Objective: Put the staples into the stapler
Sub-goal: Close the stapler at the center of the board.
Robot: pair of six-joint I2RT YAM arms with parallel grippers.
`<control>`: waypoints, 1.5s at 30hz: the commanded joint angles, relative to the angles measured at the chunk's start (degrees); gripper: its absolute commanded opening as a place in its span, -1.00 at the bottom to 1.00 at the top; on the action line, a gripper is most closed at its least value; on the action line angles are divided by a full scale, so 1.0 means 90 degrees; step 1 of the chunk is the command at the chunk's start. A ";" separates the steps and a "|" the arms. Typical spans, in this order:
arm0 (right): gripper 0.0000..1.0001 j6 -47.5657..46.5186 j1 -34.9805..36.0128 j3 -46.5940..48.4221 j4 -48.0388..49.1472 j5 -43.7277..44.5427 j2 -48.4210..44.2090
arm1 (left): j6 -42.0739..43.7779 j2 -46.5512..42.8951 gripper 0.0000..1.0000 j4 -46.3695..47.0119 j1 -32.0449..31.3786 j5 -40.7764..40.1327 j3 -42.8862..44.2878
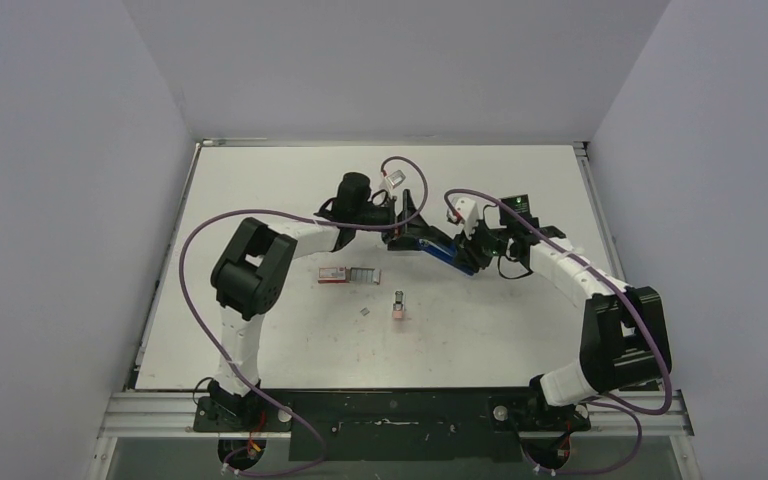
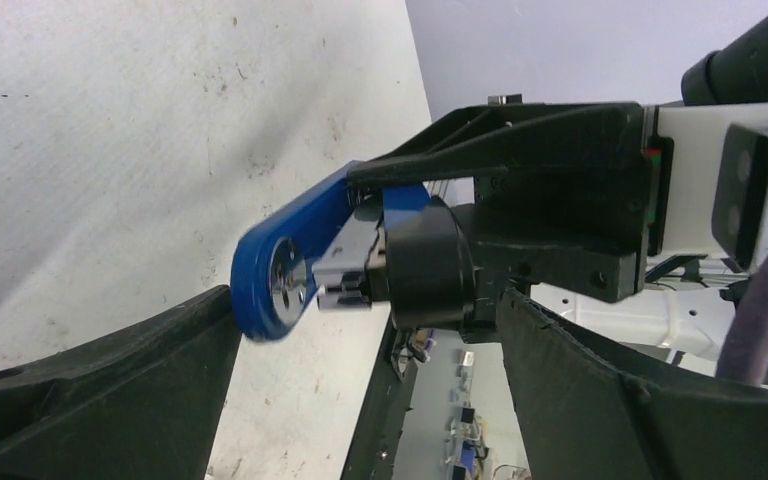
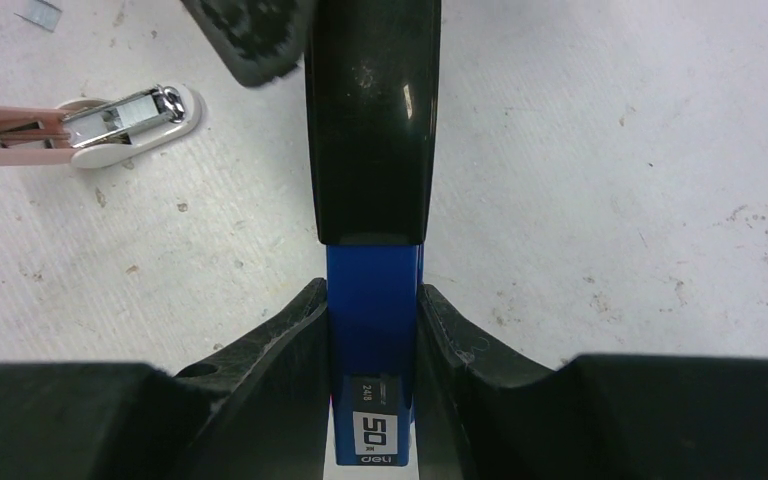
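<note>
**Finding:** the stapler (image 1: 445, 252) is held clear of the desk (image 1: 260, 190), farther from the arm bases than the loose supplies. Your right fingers (image 3: 280, 345) are pinching its blue body from both sides near the labelled end, and the black top points away from the wrist. Your left fingers (image 2: 130, 390) are spread wide on either side of the stapler's far tip and touch nothing. A silvery metal part shows at that tip beside the blue nose. Whether the cover is fully swung open cannot be told from these views.

The staple strips (image 1: 362, 273) lie on the desk just beside their red-and-white box (image 1: 332, 274), well apart from both arms. A small pink item (image 1: 398, 306) and one stray staple piece (image 1: 365, 311) lie nearer the bases — neither belongs in this step.

**Judgement:** the stapler appears to be presented for opening, and no staples look loaded yet.

**Recommendations:**
- Hold the right grip firm and level so the body does not twist.
- Bring the left fingers onto the cover only, not the metal channel.
- Close on the cover squarely, then swing it back in one slow arc.

**Risk:** an off-axis pull may pivot the stapler within the right grip. Confirm the channel is exposed before you go for a strip.
</note>
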 commanded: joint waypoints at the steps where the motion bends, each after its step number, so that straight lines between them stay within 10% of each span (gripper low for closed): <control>1: -0.89 0.0207 0.0212 0.0384 0.0408 -0.0463 -0.0411 | -0.0353 0.0160 0.94 0.0398 -0.0036 0.0390 0.0400; 17: -0.89 0.0205 0.0463 0.0411 0.0489 0.0245 -0.0364 | -0.0966 0.0296 1.00 0.0751 -0.0066 0.0645 0.0396; 21: -0.89 0.0238 0.0504 0.0382 0.0552 0.0306 -0.0354 | -0.0998 0.0327 0.46 0.0763 -0.0098 0.0692 0.0397; 23: -0.89 0.0253 0.0553 0.0346 0.0588 0.0337 -0.0354 | -0.1246 0.0414 -0.75 0.1102 -0.0121 0.0843 0.0405; 24: -0.89 0.0270 0.0557 0.0322 0.0617 0.0351 -0.0363 | -0.1350 0.0444 -1.00 0.1181 -0.0131 0.0882 0.0402; 32: -0.89 0.0247 0.0541 0.0209 0.0707 0.0453 -0.0331 | -0.1245 0.0385 -0.98 0.1067 -0.0134 0.0906 0.0389; 39: -0.89 0.0076 0.0434 0.0307 0.0430 0.0362 -0.0315 | -0.0321 0.0135 0.39 0.0252 -0.0098 0.0723 0.0415; 45: -0.89 -0.0120 0.0306 0.0342 0.0126 0.0331 -0.0365 | 0.0379 -0.0094 0.93 -0.0460 -0.0011 0.0521 0.0471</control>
